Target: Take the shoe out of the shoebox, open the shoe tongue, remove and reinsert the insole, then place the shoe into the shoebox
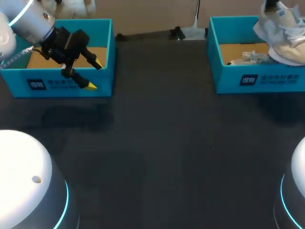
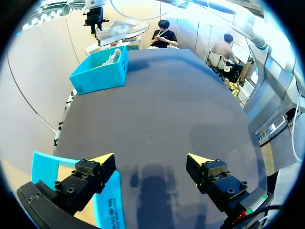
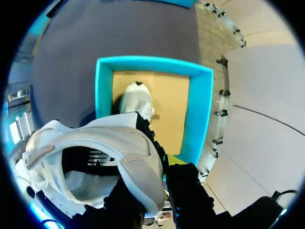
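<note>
We see the left gripper [image 1: 94, 75] at the far left of the dark tabletop [image 1: 157, 143], hanging over the front wall of the left shoebox [image 1: 19, 83]; its two yellow-tipped fingers stand wide apart with nothing between them. From the left wrist view, one finger sits above the blue wall of that box and the other above bare tabletop.

At the far right, the shoe [image 1: 283, 38], white and cream, is lifted clear above the right shoebox [image 1: 276, 81] and is not resting in it; it hangs over the box's far right part. In the right wrist view we look down past the shoe's open collar into the box; the right gripper [image 3: 162, 167] is clamped on the shoe's heel at the collar, one dark finger outside it and the other largely hidden by the shoe, so we judge it closed on the shoe. The box's brown floor shows beneath, ringed by the blue rim.

A second white shoe [image 1: 250, 57] lies on that floor, under and ahead of the held shoe. The two shoeboxes stand well apart, with open tabletop between them.
</note>
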### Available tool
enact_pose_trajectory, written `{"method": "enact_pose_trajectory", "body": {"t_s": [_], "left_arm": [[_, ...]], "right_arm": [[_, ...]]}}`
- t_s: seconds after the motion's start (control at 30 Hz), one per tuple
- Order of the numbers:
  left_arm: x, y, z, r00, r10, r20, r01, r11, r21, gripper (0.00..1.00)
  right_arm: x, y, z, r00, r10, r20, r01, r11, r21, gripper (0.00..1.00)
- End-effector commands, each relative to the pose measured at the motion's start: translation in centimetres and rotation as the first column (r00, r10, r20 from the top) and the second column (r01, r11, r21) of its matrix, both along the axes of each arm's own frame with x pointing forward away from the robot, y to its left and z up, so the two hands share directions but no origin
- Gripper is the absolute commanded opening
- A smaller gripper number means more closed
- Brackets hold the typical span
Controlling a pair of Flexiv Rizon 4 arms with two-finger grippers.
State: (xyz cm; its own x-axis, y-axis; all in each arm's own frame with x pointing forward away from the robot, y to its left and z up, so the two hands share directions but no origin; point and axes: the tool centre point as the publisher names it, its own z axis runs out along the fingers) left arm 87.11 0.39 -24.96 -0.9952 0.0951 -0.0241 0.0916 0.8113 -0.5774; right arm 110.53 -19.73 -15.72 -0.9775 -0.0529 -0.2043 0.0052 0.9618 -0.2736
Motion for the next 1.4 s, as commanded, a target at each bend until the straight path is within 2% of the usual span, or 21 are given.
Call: {"method": "enact_pose_trajectory", "body": {"t_s": [0.03, 0.33, 0.63, 0.67, 0.73, 1.33, 1.4], "left_arm": [[0.0, 0.0, 0.0, 1.0, -0.001, 0.0, 0.001, 1.0, 0.002, 1.0], [0.0, 0.0, 0.0, 1.0, -0.001, 0.0, 0.001, 1.0, 0.002, 1.0], [0.0, 0.0, 0.0, 1.0, -0.001, 0.0, 0.001, 1.0, 0.002, 1.0], [0.0, 0.0, 0.0, 1.0, -0.001, 0.0, 0.001, 1.0, 0.002, 1.0], [0.0, 0.0, 0.0, 1.0, -0.001, 0.0, 0.001, 1.0, 0.002, 1.0], [0.0, 0.0, 0.0, 1.0, -0.001, 0.0, 0.001, 1.0, 0.002, 1.0], [0.0, 0.0, 0.0, 1.0, -0.001, 0.0, 0.001, 1.0, 0.002, 1.0]], "right_arm": [[2.0, -1.8, -0.2, 1.0, -0.014, -0.014, 0.014, 1.0, 0.003, 0.0], [6.3, -5.0, -0.9, 0.998, -0.06, 0.016, 0.06, 0.998, -0.01, 0.0], [9.0, -7.3, -1.7, 0.995, -0.081, 0.059, 0.082, 0.996, -0.017, 0.0], [9.1, -7.4, -1.8, 0.995, -0.043, 0.092, 0.043, 0.999, 0.003, 0.0], [9.0, -7.3, -1.7, 0.99, -0.058, 0.125, 0.057, 0.998, 0.009, 0.0], [9.0, -7.3, -1.7, 0.99, -0.058, 0.125, 0.057, 0.998, 0.009, 0.0], [9.2, -7.9, -1.8, 0.985, -0.123, 0.124, 0.122, 0.992, 0.016, 0.0]]}}
